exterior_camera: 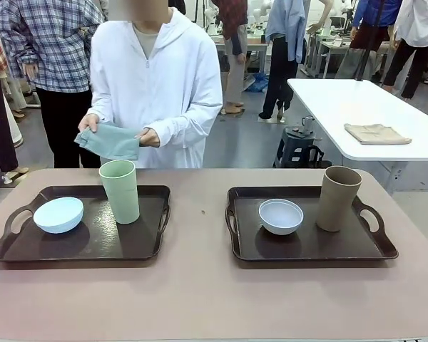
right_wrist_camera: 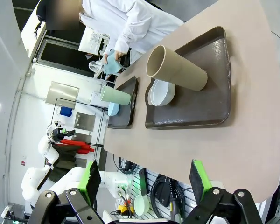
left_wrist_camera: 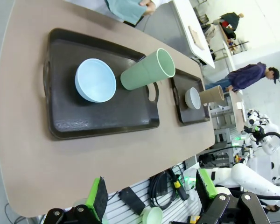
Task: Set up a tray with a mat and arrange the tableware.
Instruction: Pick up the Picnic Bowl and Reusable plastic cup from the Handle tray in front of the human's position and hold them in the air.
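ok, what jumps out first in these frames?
Two dark trays sit side by side on the brown table: the left tray holds a pale blue bowl and a pale green cup, the right tray a white-grey bowl and a tan-brown cup. Across the table, a person in white holds a folded teal cloth.

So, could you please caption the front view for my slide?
Left tray: blue bowl, green cup; right tray: white bowl, tan cup; person holds teal cloth.

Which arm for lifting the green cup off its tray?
Left, likely: the pale green cup stands on the left tray, on that arm's side, and the open left end effector faces it.
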`<state>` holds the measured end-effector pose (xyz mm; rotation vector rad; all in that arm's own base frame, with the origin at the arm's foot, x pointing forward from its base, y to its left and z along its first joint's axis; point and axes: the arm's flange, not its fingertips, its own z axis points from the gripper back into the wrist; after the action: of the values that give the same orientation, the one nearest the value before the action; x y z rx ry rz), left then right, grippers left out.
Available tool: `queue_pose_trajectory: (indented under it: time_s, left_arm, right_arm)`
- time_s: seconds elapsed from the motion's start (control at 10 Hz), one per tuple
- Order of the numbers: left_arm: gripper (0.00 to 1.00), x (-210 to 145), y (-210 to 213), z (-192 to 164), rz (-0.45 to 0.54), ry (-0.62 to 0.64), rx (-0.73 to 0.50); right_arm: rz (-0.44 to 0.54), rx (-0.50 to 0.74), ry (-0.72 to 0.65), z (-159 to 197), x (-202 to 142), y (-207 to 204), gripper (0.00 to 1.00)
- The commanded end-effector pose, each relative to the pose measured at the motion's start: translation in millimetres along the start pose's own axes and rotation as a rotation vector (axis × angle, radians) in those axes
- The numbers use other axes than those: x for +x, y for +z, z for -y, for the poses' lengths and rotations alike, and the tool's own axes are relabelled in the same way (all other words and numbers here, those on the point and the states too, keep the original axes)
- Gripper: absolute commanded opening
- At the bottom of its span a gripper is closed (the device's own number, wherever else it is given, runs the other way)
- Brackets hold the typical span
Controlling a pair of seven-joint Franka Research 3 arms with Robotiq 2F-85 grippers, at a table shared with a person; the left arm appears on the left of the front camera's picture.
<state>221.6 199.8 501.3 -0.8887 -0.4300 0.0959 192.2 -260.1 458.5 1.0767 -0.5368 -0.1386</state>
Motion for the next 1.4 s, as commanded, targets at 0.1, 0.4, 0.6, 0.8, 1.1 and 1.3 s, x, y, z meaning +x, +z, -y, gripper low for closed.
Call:
queue_pose_trajectory:
  time_s: [0.1, 0.4, 0.6, 0.8, 1.1, 1.3]
  left_arm:
    - [1.0, 0.0, 1.1, 0.3, 0.005, -0.006, -0.007]
    - [1.0, 0.0, 1.1, 0.3, 0.005, -0.006, -0.007]
    - [1.0, 0.0, 1.1, 0.3, 0.005, -0.006, -0.007]
    - [1.0, 0.0, 1.1, 0.3, 0.005, -0.006, -0.007]
    - [1.0, 0.0, 1.1, 0.3, 0.005, -0.006, -0.007]
    - [1.0, 0.0, 1.1, 0.3, 0.005, -0.006, -0.007]
  right_arm:
    - [0.019, 0.025, 0.016, 0.9, 2.1, 0.8, 1.0]
    - [0.019, 0.025, 0.016, 0.9, 2.1, 0.8, 1.0]
    - [0.019, 0.025, 0.016, 0.9, 2.1, 0.8, 1.0]
    - [0.019, 0.025, 0.016, 0.9, 2.1, 0.8, 1.0]
    - [0.019, 0.025, 0.016, 0.9, 2.1, 0.8, 1.0]
    - [0.019, 0.025, 0.016, 0.9, 2.1, 0.8, 1.0]
